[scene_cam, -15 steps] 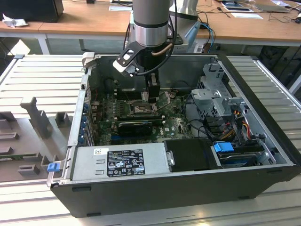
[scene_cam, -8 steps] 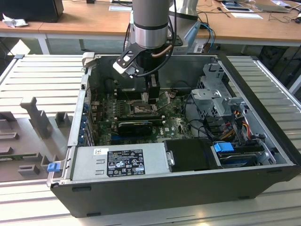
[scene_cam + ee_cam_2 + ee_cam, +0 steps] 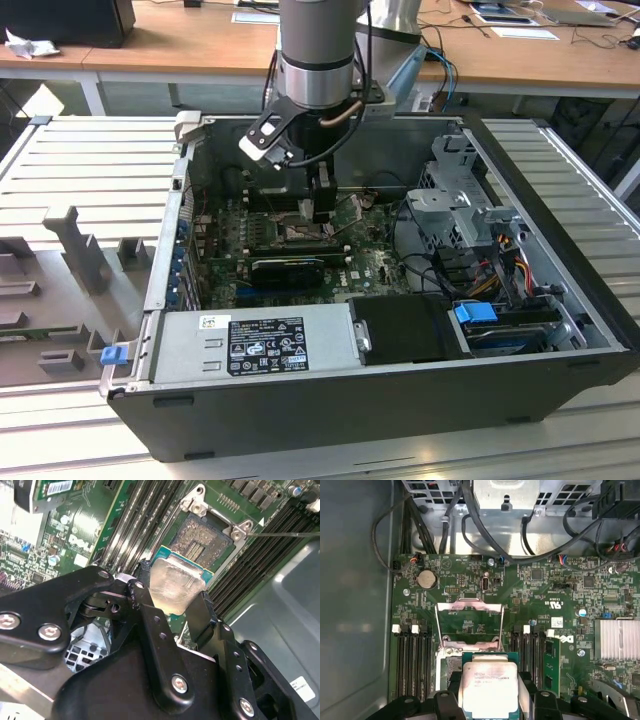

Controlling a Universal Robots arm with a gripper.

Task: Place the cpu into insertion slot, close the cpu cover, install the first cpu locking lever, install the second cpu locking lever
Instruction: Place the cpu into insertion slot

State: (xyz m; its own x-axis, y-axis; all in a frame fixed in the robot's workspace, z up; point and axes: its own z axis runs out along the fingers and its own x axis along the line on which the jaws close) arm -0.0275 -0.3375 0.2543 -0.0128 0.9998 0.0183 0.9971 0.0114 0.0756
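Note:
My gripper (image 3: 174, 591) is shut on the cpu (image 3: 176, 580), a flat silver square on a green base, with one black finger on each side edge. In the first wrist view the cpu (image 3: 490, 682) hangs in the gripper (image 3: 490, 702) just above one edge of the insertion slot (image 3: 448, 666) and hides part of it. The slot's pin field (image 3: 207, 537) lies bare. The cpu cover (image 3: 469, 608) stands flipped open beyond the slot, with thin lever wires (image 3: 438, 627) along its sides. In the exterior view the gripper (image 3: 322, 208) reaches down into the open computer case over the green board (image 3: 375, 262).
Memory slots (image 3: 411, 662) flank the socket on both sides. A long black card (image 3: 290, 268) and a finned heatsink (image 3: 617, 639) sit nearby. A grey power-supply box (image 3: 262, 340), a drive cage (image 3: 462, 212) and loose cables (image 3: 470, 520) crowd the case walls.

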